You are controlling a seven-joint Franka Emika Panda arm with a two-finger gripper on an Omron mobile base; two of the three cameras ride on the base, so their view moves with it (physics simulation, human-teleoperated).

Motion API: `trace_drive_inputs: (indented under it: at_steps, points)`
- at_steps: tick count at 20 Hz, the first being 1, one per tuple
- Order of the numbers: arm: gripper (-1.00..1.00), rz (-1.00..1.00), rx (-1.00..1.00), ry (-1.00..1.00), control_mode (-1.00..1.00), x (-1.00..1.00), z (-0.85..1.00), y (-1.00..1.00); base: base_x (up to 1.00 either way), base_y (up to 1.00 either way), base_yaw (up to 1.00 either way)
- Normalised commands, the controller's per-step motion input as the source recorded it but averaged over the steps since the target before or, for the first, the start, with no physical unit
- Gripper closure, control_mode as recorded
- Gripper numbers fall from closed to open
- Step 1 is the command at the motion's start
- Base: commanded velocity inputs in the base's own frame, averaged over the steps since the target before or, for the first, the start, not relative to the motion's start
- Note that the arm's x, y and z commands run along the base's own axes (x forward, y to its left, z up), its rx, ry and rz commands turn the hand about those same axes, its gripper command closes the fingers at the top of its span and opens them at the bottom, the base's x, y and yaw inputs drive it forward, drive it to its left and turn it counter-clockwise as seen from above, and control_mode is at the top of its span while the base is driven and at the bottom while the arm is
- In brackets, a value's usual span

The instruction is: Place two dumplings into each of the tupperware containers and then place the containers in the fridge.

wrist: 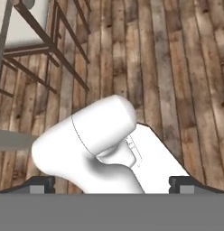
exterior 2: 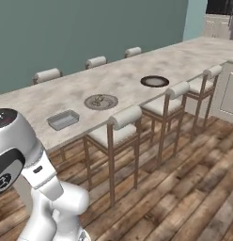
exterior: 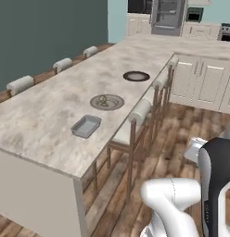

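**Robot waits short of the counter, nothing picked up yet**

Lowest in the hand view, the gripper point(wrist: 113, 185) points down at the wooden floor point(wrist: 186, 67), its two dark tips set wide apart at the bottom corners with nothing between them. The task looks to be at its very start: no dumpling has been moved.

At centre left of the left base view, one tupperware container point(exterior: 86, 126) sits near the counter's front edge, apparently empty. Just beyond it is a round plate point(exterior: 106, 102) bearing small pale shapes, probably the dumplings point(exterior: 104, 100), too small to count. Further along is a second, darker plate point(exterior: 136, 76). A second container cannot be made out.

The next move, as a guess, calls for driving closer and raising the arm over the counter point(exterior: 47, 115) towards the nearer plate. A row of stools point(exterior 2: 119, 126) lines the near side of the counter and stands between the robot and the plates.

At the top of the left base view, far off, stands the fridge point(exterior: 168, 17).
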Motion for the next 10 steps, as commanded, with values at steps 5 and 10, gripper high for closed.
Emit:
trace_drive_inputs:
  at_steps: [5, 10]
  points:
    - [-1.00, 0.00, 0.00, 0.00, 1.00, 0.00, 0.00, 0.00, 0.18, -0.43, 0.42]
    - [-1.00, 0.00, 0.00, 0.00, 1.00, 0.00, 0.00, 0.00, 0.07, -0.71, 0.37]
